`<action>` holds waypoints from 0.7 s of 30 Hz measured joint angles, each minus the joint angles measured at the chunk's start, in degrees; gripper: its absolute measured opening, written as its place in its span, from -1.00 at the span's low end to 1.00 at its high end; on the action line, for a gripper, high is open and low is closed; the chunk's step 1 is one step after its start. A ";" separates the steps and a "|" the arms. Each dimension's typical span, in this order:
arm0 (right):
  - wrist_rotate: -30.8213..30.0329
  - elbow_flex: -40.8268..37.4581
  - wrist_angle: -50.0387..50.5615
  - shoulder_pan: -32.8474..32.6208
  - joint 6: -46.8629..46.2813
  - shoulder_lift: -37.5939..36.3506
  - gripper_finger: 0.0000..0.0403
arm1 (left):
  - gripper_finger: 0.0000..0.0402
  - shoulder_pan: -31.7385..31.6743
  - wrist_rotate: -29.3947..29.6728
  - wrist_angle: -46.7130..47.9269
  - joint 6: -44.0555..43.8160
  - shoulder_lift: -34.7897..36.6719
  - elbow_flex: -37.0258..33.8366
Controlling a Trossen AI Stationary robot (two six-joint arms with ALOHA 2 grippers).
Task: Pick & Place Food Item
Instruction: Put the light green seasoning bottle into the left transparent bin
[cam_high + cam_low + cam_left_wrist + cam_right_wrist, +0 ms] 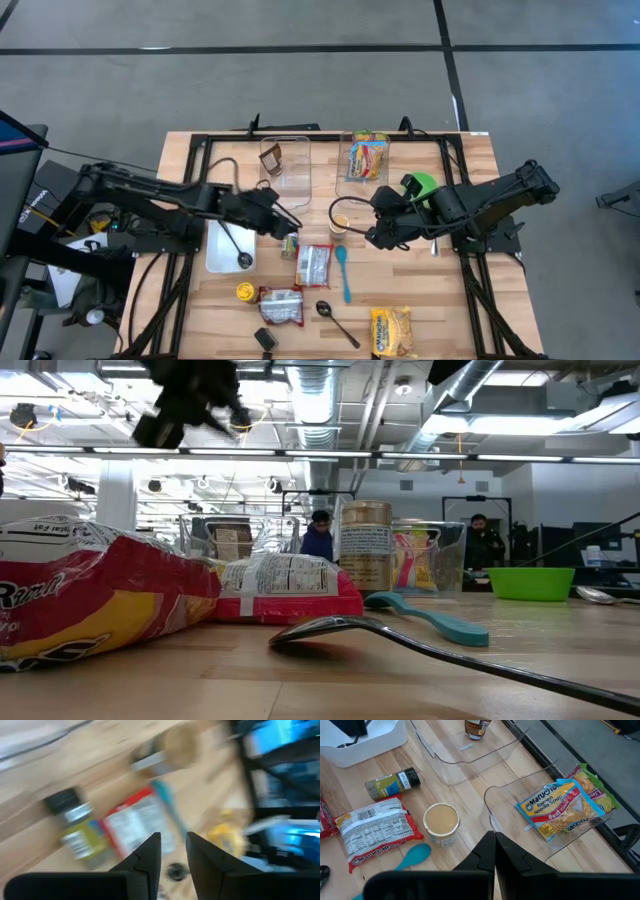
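Note:
My left gripper (287, 224) hovers over the table's middle, just far of a spice jar (290, 246) lying on its side. In its wrist view the fingers (172, 854) stand a little apart with nothing between them, above a red noodle packet (134, 824). My right gripper (371, 236) hangs shut and empty near a tan-lidded cup (441, 822), which stands upright on the wood. A clear bin (520, 795) at the far edge holds ramen packets (563, 808).
A second clear bin (286, 165) holds a brown item. A white tray (222, 247) with a ladle lies at the left. A teal spoon (343, 272), a black spoon (336, 321), a yellow snack bag (391, 331) and a green bowl (421, 185) are scattered around.

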State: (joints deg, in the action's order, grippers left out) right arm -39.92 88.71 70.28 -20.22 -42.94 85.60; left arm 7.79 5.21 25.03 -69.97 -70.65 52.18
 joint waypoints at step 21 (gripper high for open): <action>-0.04 0.00 0.01 -0.01 -0.01 0.00 -1.00 | -0.57 -0.04 -1.11 8.21 -7.00 -13.08 0.00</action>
State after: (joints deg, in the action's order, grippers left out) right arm -39.96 88.71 70.29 -20.23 -42.95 85.60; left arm 7.75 4.10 33.25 -76.97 -83.73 52.18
